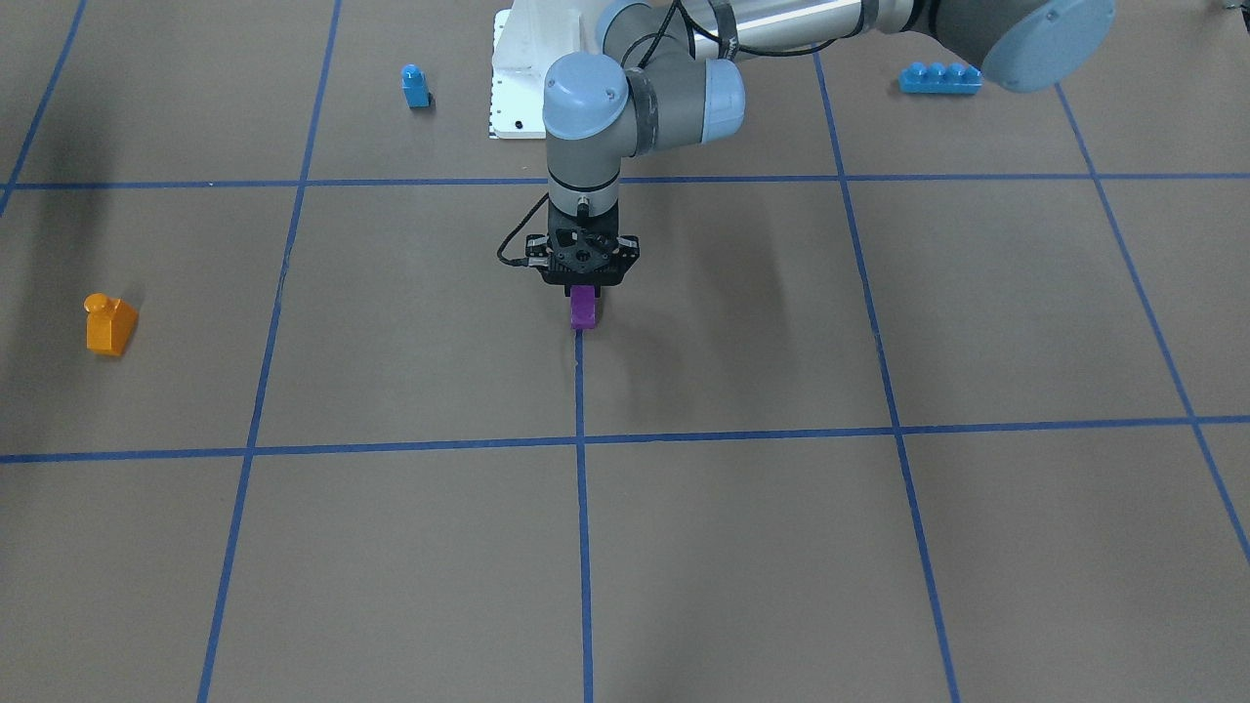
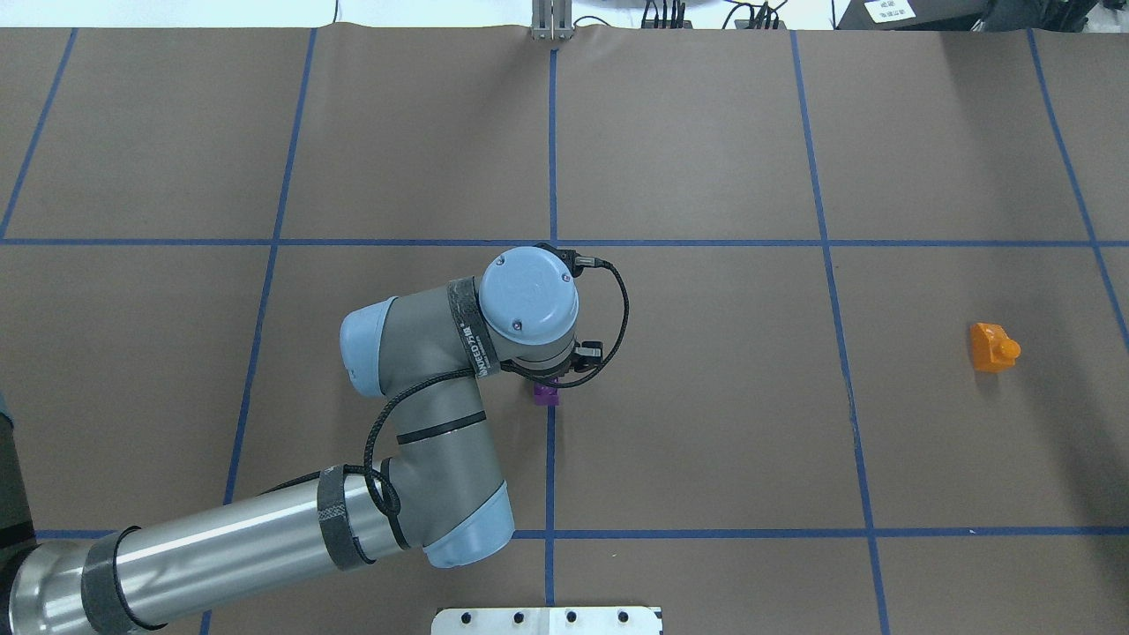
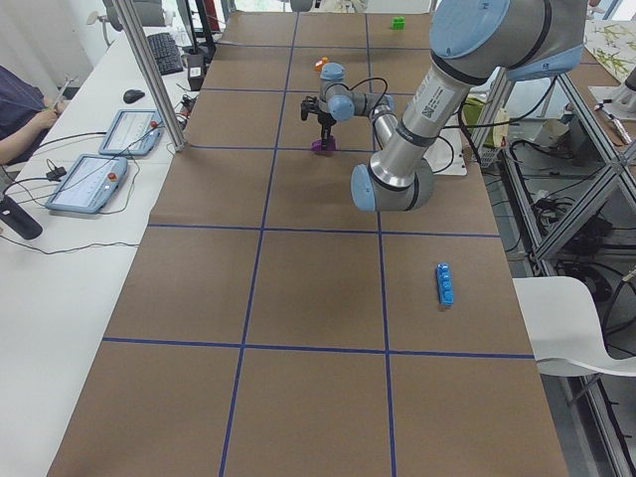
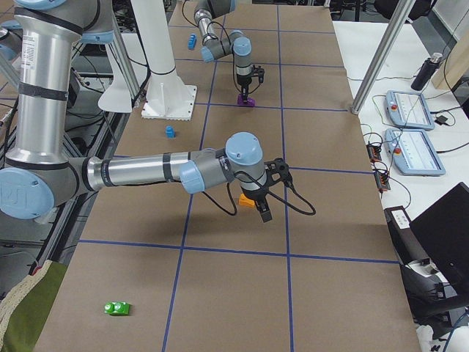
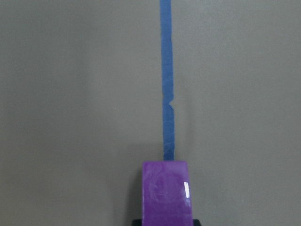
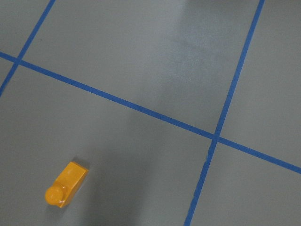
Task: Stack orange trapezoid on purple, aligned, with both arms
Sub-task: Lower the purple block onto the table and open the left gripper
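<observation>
The purple block (image 1: pixel 584 308) is at the table's middle on a blue tape line, at or just above the surface. My left gripper (image 1: pixel 583 278) points straight down over it and is shut on it. The left wrist view shows the block (image 5: pixel 167 195) held at the bottom centre. The orange trapezoid (image 1: pixel 109 324) lies alone on the table, far toward my right side (image 2: pixel 993 347). The right wrist view shows it from above (image 6: pixel 66 183). My right gripper (image 4: pixel 262 207) shows only in the exterior right view, hovering beside the orange trapezoid (image 4: pixel 246 198). It is open.
A small blue single-stud block (image 1: pixel 415 86) and a long blue brick (image 1: pixel 939 77) stand near the white base pedestal (image 1: pixel 518 88). A green block (image 4: pixel 117 308) lies near the table's end on my right. Blue tape lines grid the brown table.
</observation>
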`<state>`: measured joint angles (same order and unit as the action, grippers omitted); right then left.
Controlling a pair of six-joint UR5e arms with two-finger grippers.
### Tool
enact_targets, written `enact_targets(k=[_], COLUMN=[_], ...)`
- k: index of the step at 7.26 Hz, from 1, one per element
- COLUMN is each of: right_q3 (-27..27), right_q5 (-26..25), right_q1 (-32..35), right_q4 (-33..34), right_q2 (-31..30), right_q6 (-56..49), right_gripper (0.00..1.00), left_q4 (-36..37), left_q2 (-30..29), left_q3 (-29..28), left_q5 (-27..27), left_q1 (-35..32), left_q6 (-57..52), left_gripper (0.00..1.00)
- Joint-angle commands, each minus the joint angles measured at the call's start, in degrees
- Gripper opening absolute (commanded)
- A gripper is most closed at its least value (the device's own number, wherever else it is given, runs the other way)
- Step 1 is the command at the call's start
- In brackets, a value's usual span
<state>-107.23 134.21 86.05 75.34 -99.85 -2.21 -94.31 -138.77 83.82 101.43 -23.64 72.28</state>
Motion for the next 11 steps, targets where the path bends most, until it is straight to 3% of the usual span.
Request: enact_targets(k=[1,10,11], right_q3=[0.0,0.1,0.0], right_q5=[0.0,-0.2,-0.2], right_q1=[0.0,0.0,0.0], right_q4=[0.0,0.1,0.1], right_q2=[0.0,0.1,0.1], right_q6=[-0.1,0.0,0.0], right_gripper=[1.0,1.0,1.0], left_q4=[0.0,-0.2,-0.2], left_q2=[0.0,-0.4,-0.4], left_q3=[-0.1,-0.7,-0.8], left_q5=[-0.1,0.0,0.0], left_q1=[0.0,0.1,0.1], left_q6=[-0.3,-0.8,-0.9], left_gripper=[0.0,0.0,0.05])
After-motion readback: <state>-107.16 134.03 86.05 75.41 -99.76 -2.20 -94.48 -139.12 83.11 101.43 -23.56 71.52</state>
